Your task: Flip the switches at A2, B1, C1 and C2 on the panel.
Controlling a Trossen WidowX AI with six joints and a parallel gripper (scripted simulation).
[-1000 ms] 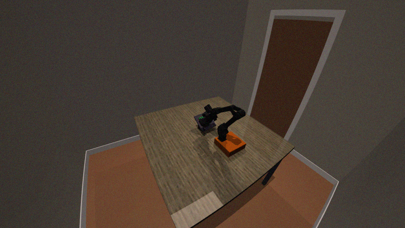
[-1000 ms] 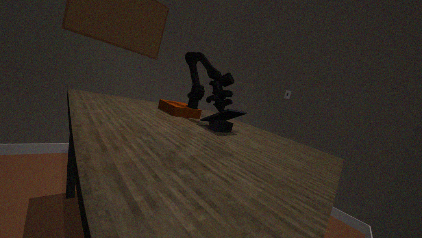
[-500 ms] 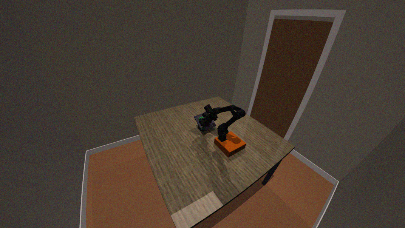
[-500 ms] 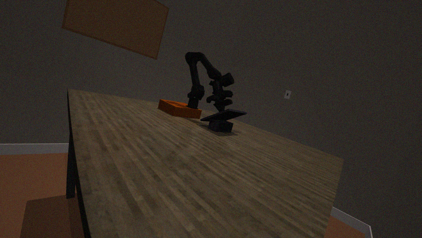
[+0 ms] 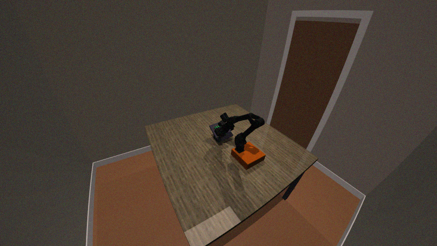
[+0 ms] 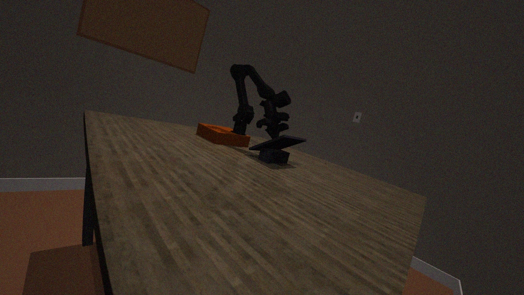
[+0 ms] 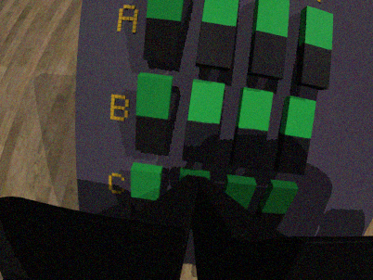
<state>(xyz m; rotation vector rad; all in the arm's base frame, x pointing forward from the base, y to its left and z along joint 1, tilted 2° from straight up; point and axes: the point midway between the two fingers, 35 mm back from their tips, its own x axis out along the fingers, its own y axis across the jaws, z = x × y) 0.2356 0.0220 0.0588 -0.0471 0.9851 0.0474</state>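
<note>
The dark tilted panel (image 5: pixel 228 135) (image 6: pixel 294 139) (image 7: pixel 345 125) carries green-and-black rocker switches in rows A, B and C. My gripper (image 6: pixel 274 136) (image 7: pixel 194 184) is shut and empty, with its tips over switch C2 (image 7: pixel 195 173). Only a thin green strip of C2 shows; whether the tips touch it is hidden. Switch A2 (image 7: pixel 218 34) shows its black end standing out above a dark gap. Switch B1 (image 7: pixel 154 99) seems to have its green end raised. Switch C1 (image 7: pixel 147 182) shows its green end; its black end is hidden in the dark by the fingers.
Neighbouring switches B2 (image 7: pixel 206 102), C3 (image 7: pixel 241 186) and C4 (image 7: pixel 282 191) stand close to the fingers. The panel rests on a dark block (image 6: pixel 273 156) on the wooden table (image 5: pixel 189 159) (image 6: pixel 220 205). The arm's orange base (image 5: pixel 249 159) (image 6: pixel 223 137) stands behind the gripper.
</note>
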